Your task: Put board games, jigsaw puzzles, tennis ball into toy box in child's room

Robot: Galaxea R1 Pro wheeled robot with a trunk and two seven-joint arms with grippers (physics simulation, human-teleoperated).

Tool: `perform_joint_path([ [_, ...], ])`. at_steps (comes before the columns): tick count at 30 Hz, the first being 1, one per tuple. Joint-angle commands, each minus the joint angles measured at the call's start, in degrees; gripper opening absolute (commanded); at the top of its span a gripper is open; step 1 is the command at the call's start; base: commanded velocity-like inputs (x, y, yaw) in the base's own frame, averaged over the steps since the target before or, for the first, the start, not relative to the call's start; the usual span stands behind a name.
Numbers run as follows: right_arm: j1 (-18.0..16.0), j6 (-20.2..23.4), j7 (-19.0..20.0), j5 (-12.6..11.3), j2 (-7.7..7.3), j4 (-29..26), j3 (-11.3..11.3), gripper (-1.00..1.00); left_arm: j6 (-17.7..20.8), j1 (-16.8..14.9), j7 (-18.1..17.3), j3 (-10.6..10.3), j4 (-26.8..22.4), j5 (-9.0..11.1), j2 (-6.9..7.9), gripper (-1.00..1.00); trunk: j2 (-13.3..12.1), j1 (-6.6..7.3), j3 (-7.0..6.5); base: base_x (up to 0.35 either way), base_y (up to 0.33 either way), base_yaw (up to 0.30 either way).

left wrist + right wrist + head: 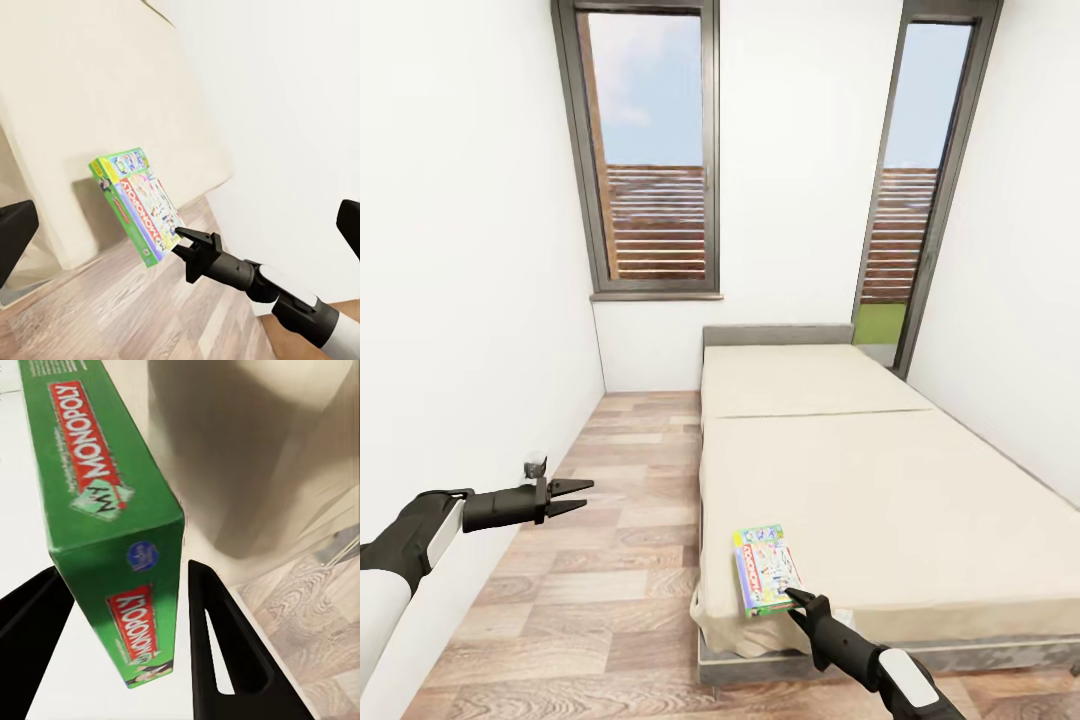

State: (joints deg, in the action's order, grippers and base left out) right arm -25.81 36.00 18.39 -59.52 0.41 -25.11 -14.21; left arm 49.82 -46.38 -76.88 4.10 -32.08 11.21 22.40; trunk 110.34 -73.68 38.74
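Right gripper (797, 597) holds the Monopoly box by its near-right corner above the bed (880, 480); left gripper (572, 495) spread, empty.

I'm in a home bedroom: a low double bed (880, 480) with a plain beige sheet and grey headboard (778, 334) fills the right side, wood-plank floor (620, 520) runs along the left, and two tall grey-framed windows (650, 150) break the far white walls.
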Motion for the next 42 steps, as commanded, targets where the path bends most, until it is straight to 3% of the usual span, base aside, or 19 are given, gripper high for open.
perform_joint_path([
  [1, -0.05, 0.40, -0.02, 0.01, 0.06, -0.01, -0.38, -1.00, 0.54, -0.03, -0.10, 0.00, 0.00, 0.13, 0.01, 1.00, -0.39, 0.23, -0.12, 0.000, 0.000, 0.000],
  [8, -0.09, 0.35, -0.15, 0.17, 0.91, -2.59, -0.25, -1.00, 0.54, -0.03, -0.03, -0.04, 0.00, 0.13, 0.01, 1.00, -3.20, 1.77, -1.38, 0.000, 0.000, 0.000],
  [11, -0.06, 0.26, -0.65, 0.30, 1.70, -8.03, 1.74, -1.00, 0.54, -0.03, 0.03, -0.05, 0.00, 0.14, 0.01, 1.00, -4.40, 2.43, -1.92, 0.000, 0.000, 0.000],
  [14, -0.07, 0.19, -0.96, 0.37, 1.86, -13.76, 5.17, -1.00, 0.54, -0.03, 0.12, -0.06, -0.02, 0.13, -0.04, 1.00, -5.60, 3.09, -2.46, 0.000, 0.000, 0.000],
  [18, -0.04, 0.30, -1.11, 0.27, 1.49, -18.02, 6.33, -1.00, 0.54, -0.03, 0.28, -0.10, 0.00, 0.07, -0.87, 1.00, -7.21, 3.97, -3.18, 0.000, 0.000, 0.000],
  [26, 0.02, 1.97, -0.92, -0.08, 1.29, -27.25, 7.07, -1.00, 0.54, -0.10, 4.11, -0.07, -0.02, 0.11, -1.55, 1.00, -10.41, 5.72, -4.61, 0.000, 0.000, 0.000],
  [32, -0.02, 4.43, -0.81, 0.36, 1.17, -33.52, 7.01, -1.00, 0.57, -0.11, 4.73, -0.06, -0.01, 0.13, -2.52, 1.00, -12.82, 7.04, -5.69, 0.000, 0.000, 0.000],
  [36, -0.03, 5.07, -0.76, 0.50, 0.24, -37.74, 6.99, -1.00, 0.57, -0.11, 5.73, -0.06, -0.04, 0.13, -3.51, 1.00, -14.43, 7.92, -6.41, 0.000, 0.000, 0.000],
  [42, 0.06, 5.27, -0.47, 0.53, -0.91, -39.41, 7.34, -1.00, 0.54, -0.11, 6.20, -0.06, -0.01, 0.13, -3.68, 1.00, -16.83, 9.24, -7.48, 0.000, 0.000, 0.000],
])
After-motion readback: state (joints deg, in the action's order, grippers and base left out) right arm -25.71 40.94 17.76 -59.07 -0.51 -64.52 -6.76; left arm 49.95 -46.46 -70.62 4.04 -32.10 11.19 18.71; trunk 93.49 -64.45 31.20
